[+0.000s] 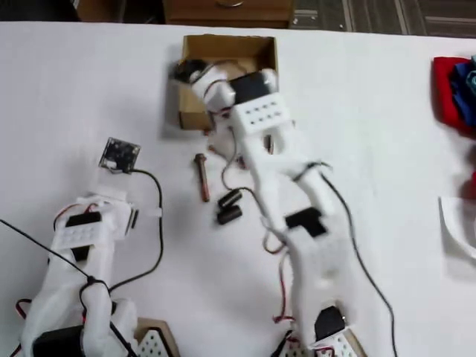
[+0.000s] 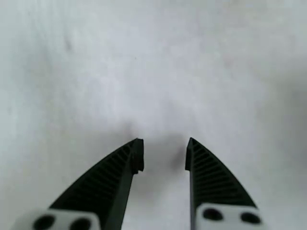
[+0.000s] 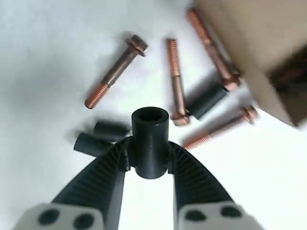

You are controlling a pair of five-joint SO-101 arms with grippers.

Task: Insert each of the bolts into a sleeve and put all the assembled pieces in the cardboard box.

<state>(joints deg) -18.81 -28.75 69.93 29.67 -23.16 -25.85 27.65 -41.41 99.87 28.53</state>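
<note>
My right jaws hold one empty sleeve (image 3: 150,139). Four bolts (image 3: 116,71) lie loose by the cardboard box (image 3: 249,33), so I think most work is left. My left jaws are half open, empty.

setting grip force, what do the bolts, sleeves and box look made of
The bolts look like metal, maybe copper-plated: reddish sheen, cut threads. The sleeve in the right hand is matte black, likely plastic: no glint. The cardboard box is plain brown, unfinished.
</note>
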